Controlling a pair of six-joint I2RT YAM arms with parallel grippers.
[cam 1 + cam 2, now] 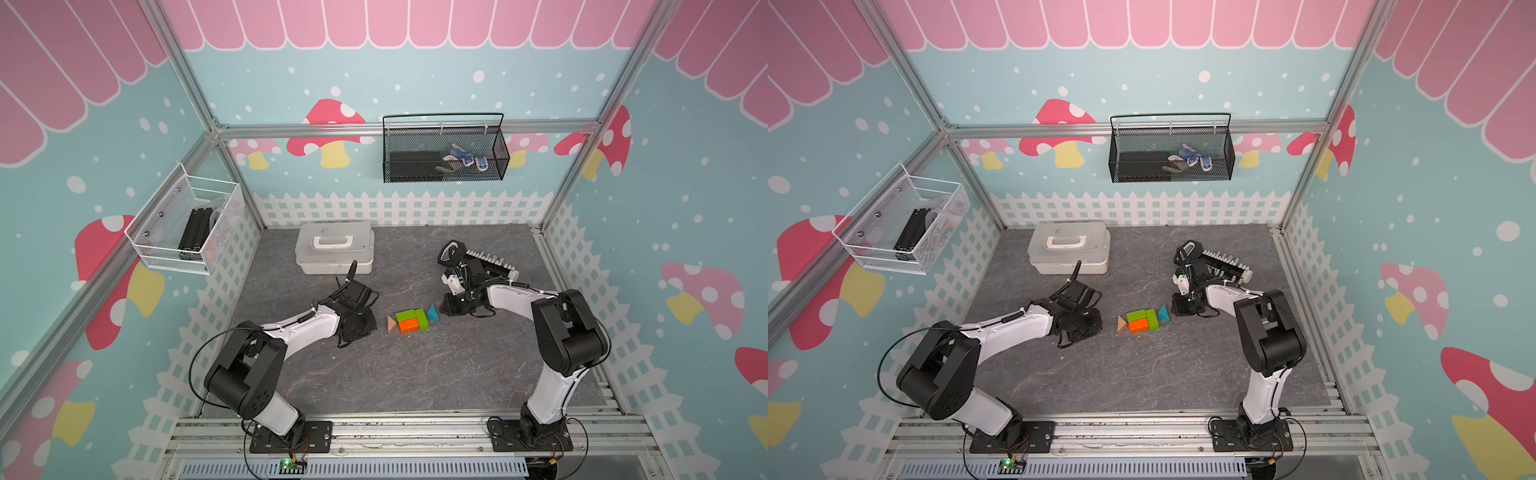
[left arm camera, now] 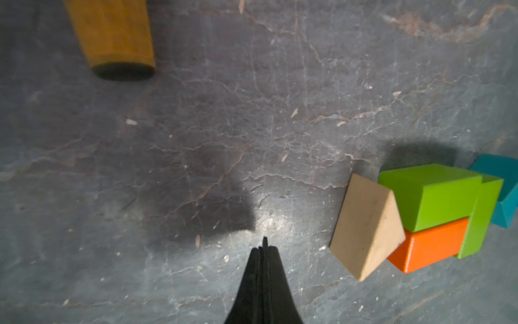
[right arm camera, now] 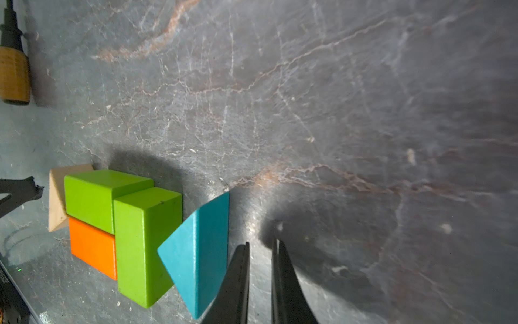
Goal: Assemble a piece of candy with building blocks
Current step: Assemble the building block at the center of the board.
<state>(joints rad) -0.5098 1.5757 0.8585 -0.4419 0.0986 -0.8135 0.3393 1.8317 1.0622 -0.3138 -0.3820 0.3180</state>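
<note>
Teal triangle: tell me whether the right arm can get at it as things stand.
Probably yes. The right pincer sits just beside the teal triangle, with nothing between them. Its jaws stand only narrowly apart and empty, so they would likely need to widen first.

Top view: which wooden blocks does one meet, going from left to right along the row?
Tan wooden triangular prism → orange wooden cuboid with a lime-green wooden cuboid behind it → lime-green wooden cuboid set crosswise → teal wooden triangular prism.
</note>
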